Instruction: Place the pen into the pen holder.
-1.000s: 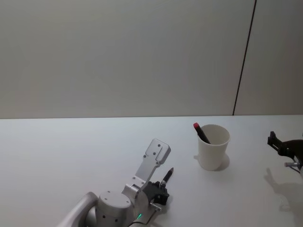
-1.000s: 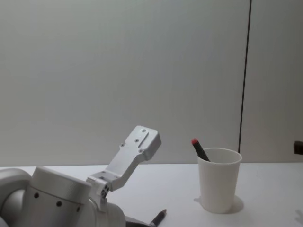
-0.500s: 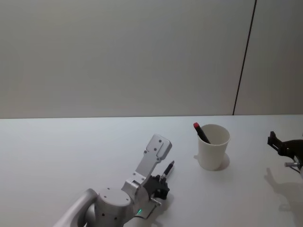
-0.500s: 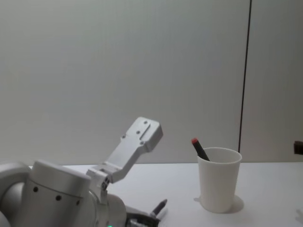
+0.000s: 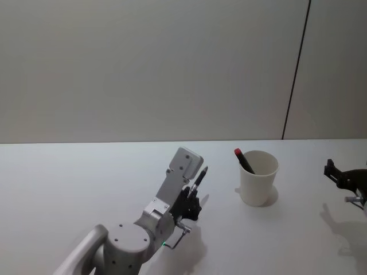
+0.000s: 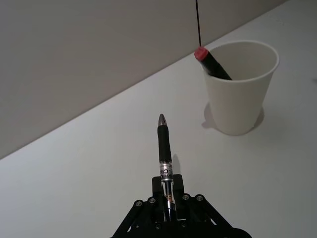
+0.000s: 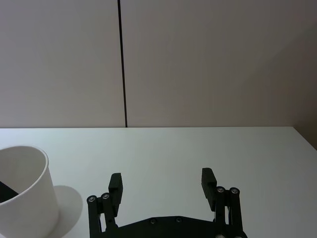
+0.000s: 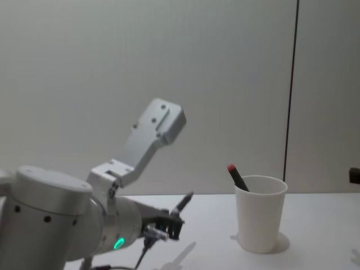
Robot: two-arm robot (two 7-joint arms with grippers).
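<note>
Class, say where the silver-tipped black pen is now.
In the head view, the left gripper holds the pen tip-up, left of the pen holder; the right gripper idles at the right edge.

Pen (image 6: 165, 153): black grip, clear barrel, metal tip. I hold it by its rear end, clamped in the left gripper (image 6: 167, 198), clear of the table (image 5: 69, 183), tip raised. Pen holder (image 5: 258, 180): white paper cup, upright, apart to the right, a red-capped pen (image 5: 243, 160) leaning inside.

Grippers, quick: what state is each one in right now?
Left gripper: closed on the pen.
Right gripper: open, holding nothing, to the right of the pen holder.
</note>
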